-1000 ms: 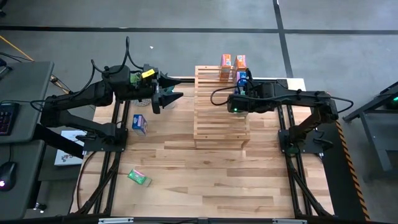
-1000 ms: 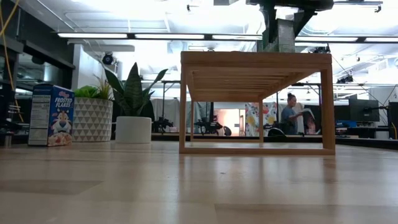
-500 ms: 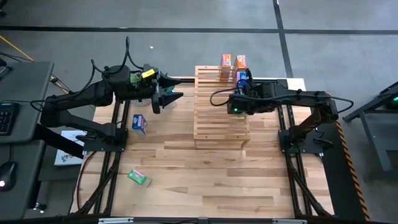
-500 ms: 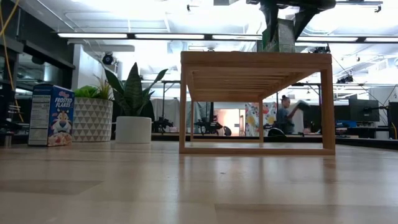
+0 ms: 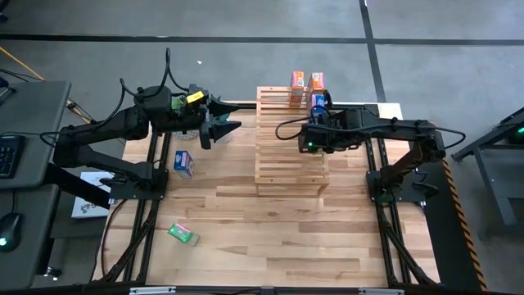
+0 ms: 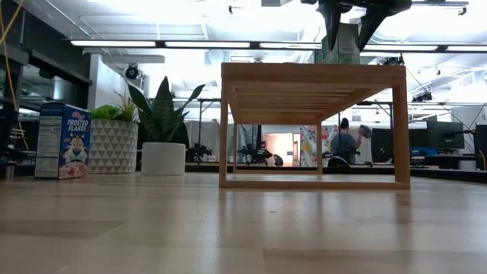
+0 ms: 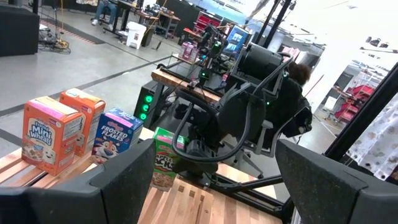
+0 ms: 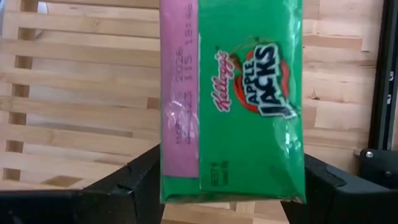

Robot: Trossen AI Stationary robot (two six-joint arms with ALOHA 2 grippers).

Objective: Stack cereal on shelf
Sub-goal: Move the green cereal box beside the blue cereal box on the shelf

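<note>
The shelf is a light wooden slatted rack (image 5: 291, 139) at the table's far middle. Two orange cereal boxes (image 5: 296, 82) (image 5: 318, 82) and a blue one (image 5: 318, 102) stand at its far end. My right gripper (image 5: 315, 131) is over the rack, shut on a green Apple Jacks box (image 8: 242, 93). My left gripper (image 5: 221, 127) is open and empty, left of the rack. A second blue box (image 5: 184, 164) stands on the table. A second green box (image 5: 183, 234) lies near the left front. My right gripper pinches the green box between its two fingers by the narrow sides, near the upper end (image 8: 171, 186). The fingers come from above, pointing down. The box is upright, and in the low view its bottom (image 6: 348, 61) meets the rack's top.
Potted plants (image 6: 160, 129) stand on the table at its far left. Dark arm frames (image 5: 155, 176) run along both table sides. Bare wood lies in front of the rack (image 5: 286, 238). A person (image 6: 346, 141) moves in the room far behind.
The green box tipped a little in my right gripper and stands upright again on the rack's top. My left arm has kept still. The person in the room behind has moved.
</note>
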